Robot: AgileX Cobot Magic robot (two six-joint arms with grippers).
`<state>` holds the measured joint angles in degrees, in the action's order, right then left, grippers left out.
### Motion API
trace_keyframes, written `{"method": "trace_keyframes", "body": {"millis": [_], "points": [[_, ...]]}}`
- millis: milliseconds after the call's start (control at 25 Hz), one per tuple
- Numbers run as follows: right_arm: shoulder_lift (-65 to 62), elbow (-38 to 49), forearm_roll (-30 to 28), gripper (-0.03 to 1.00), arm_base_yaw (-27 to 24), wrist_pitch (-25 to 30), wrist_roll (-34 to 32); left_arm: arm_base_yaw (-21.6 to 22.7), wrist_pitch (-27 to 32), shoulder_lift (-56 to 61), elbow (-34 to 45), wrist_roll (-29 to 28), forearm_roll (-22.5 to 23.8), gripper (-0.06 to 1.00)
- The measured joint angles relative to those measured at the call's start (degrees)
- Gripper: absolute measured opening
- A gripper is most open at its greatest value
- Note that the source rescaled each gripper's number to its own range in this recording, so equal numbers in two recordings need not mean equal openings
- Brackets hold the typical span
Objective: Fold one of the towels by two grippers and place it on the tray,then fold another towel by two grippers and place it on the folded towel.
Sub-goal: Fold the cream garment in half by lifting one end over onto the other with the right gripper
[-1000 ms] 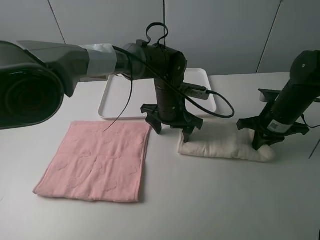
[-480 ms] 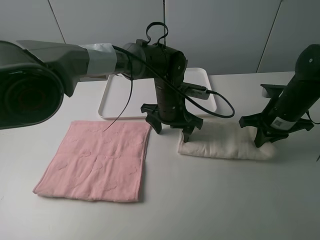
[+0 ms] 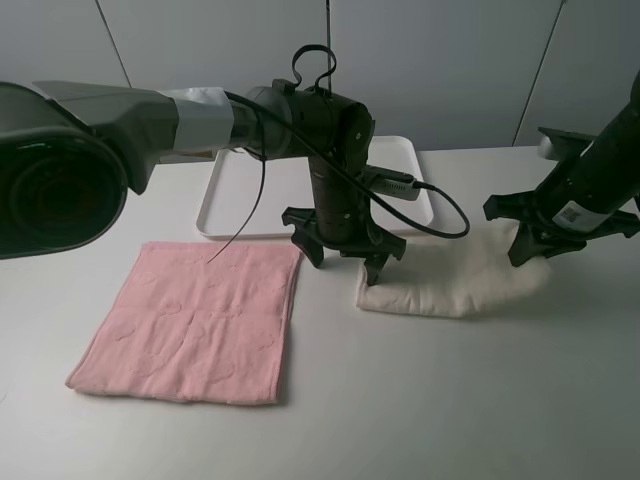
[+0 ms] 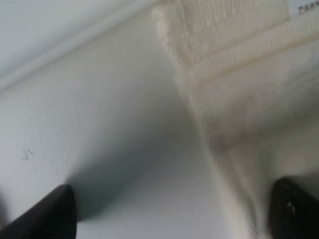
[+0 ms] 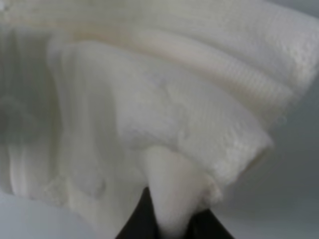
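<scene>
Cream-white towel lies lengthwise left-to-right; right pincer pinches its raised end, left pincer stands wide open.

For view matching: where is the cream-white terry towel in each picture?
Exterior high: cream-white terry towel, right of centre.
Left wrist: towel beside one finger of open left end effector.
Right wrist: towel fills picture, pinched by right end effector.
Shared: ribbed hem band, both wrist views.

1. The left arm is showing black rounded casing, grey tape wrapping its upper link.
2. A black cable is looping out just above the left gripper.
3. A white label is sitting just above the black right gripper.
</scene>
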<state>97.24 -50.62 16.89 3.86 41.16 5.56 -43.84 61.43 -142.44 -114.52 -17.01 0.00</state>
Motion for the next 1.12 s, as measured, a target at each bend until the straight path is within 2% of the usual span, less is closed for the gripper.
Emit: {"method": "trace_keyframes", "body": {"millis": [360,640,1120], "points": [[-0.09,0.0,21.2,0.04,0.0,2.28,13.1,0.0,0.0,0.0,0.0,0.68,0.0,1.0],[1.46,0.11,27.98,0.04,0.0,2.39,16.45,1.84,1.6,0.0,0.0,2.68,-2.21,1.0],[7.37,6.48,56.55,0.04,0.0,2.28,38.84,4.21,3.18,0.0,0.0,5.06,-4.8,1.0]]}}
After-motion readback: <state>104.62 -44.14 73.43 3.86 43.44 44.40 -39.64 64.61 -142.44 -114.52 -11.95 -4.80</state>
